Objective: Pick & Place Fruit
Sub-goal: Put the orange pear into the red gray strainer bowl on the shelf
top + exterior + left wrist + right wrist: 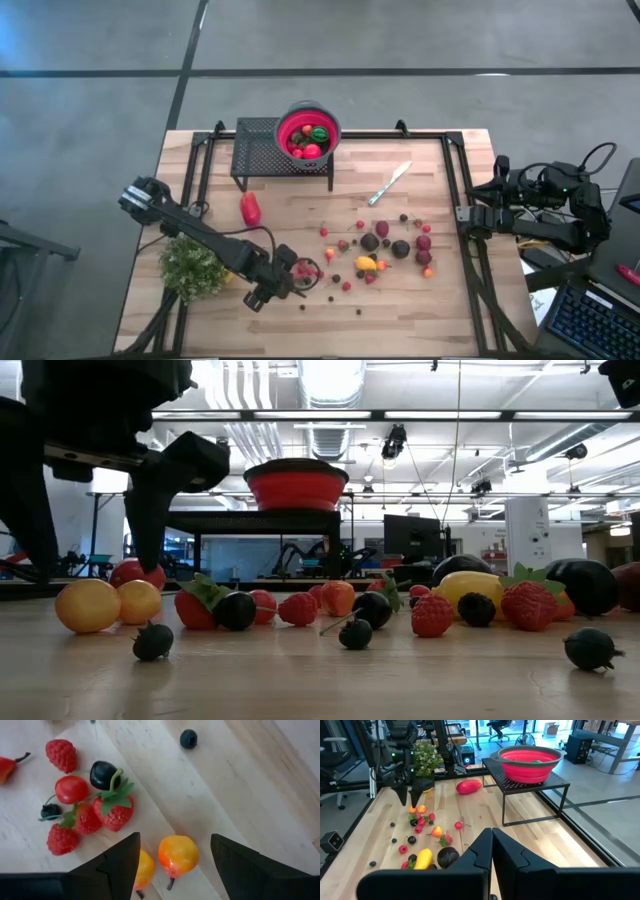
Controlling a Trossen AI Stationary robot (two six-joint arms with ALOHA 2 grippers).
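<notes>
Between the open fingers of the left gripper (172, 862), low over the near-left part of the table (440, 320), lies a small orange-yellow fruit (178, 855), roundish with its short stem pointing back toward the wrist; a second orange-yellow fruit (145, 869) sits just beside it, half hidden under one finger. The jaws stand released and hold nothing, one finger to each side of the centred fruit, so a straight descent looks enough, though the neighbour could get pinched along with it. Just beyond them lies a tight cluster of red berries (87, 810) with a dark cherry. More fruit is scattered toward the table's middle and right, and one larger red piece (250, 208) lies farther back on the left. The red bowl (308, 131), already holding some fruit, sits on a black stand (258, 150) at the far edge. The right gripper (492, 840) waits clenched shut and empty off the table's right side, well apart from the fruit, so the left arm is plainly the nearer one.
</notes>
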